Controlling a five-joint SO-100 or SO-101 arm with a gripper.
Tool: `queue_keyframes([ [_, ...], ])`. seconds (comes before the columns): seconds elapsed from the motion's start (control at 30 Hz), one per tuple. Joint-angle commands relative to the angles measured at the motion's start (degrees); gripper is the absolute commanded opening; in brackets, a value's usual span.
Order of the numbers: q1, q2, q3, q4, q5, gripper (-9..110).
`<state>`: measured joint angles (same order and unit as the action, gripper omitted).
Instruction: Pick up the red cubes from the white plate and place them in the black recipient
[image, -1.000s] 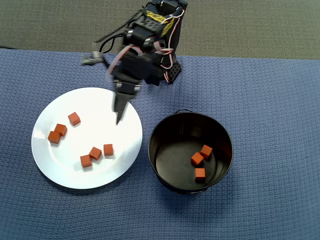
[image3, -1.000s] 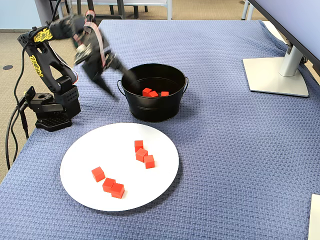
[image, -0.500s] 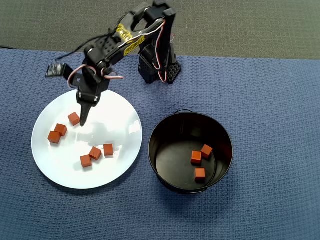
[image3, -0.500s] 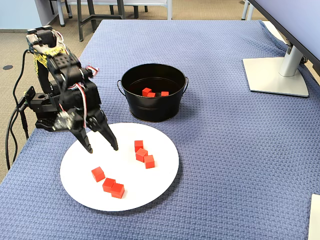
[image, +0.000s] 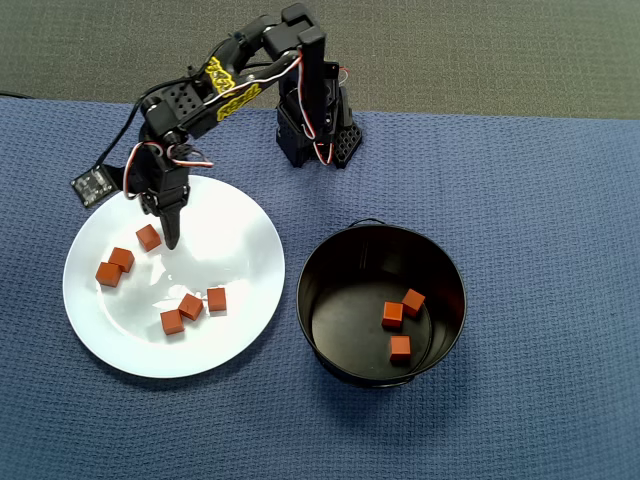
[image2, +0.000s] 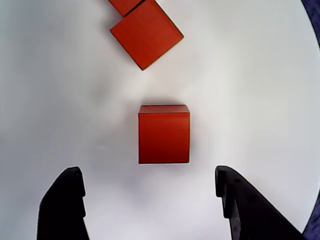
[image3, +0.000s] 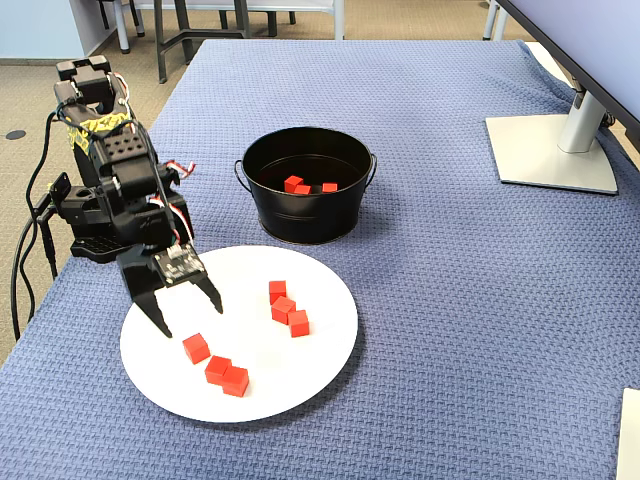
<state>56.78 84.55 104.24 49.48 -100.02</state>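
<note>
The cube I'm after (image2: 164, 134) sits alone on the white plate (image2: 260, 75). In the wrist view it lies dead ahead of the claw, centred between the two dark fingertips, with its near face square to me and its side faces parallel to the fingers. That alignment is what the next move depends on. I judge a straight push forward and down should put one finger on each side, with no twist needed.

The gripper (image2: 150, 202) is spread wide and empty, with white plate showing on both sides of the cube. In the fixed view the gripper (image3: 186, 312) hangs just short of that cube (image3: 196, 347). From this angle I can't say for certain how high the tips ride over the plate.

Just beyond the target is a touching pair of cubes (image2: 146, 32), turned diagonally. They are close enough that I would not overshoot, or the fingertips may nudge them.

In the overhead view the target (image: 148, 237) is just beside the gripper (image: 169, 236) at the upper left of the plate (image: 245, 235). The pair (image: 115, 267) lies further left. Three more cubes (image: 191, 309) cluster near the plate's lower middle, well apart from the claw.

The black recipient (image: 380, 303) stands to the right of the plate, near it but not touching, and holds three cubes (image: 399, 321) on its floor. So I count six left to move, this one first.
</note>
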Motion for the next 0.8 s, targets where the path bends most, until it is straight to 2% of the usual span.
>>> queue_keyframes([
  [0.0, 1.0, -1.6, -3.1, -5.3, -5.4, 26],
  [0.4, 0.3, -5.9, 0.3, -13.0, -4.0, 24],
  [0.53, -0.4, -5.6, 2.7, -15.6, -1.1, 0],
  [0.6, -0.9, -4.9, 4.5, -18.5, 0.8, 0],
  [0.7, -2.9, -3.0, 4.3, -22.4, 10.4, 0],
  [0.77, -4.7, 0.6, 0.7, -17.3, 18.6, 0],
])
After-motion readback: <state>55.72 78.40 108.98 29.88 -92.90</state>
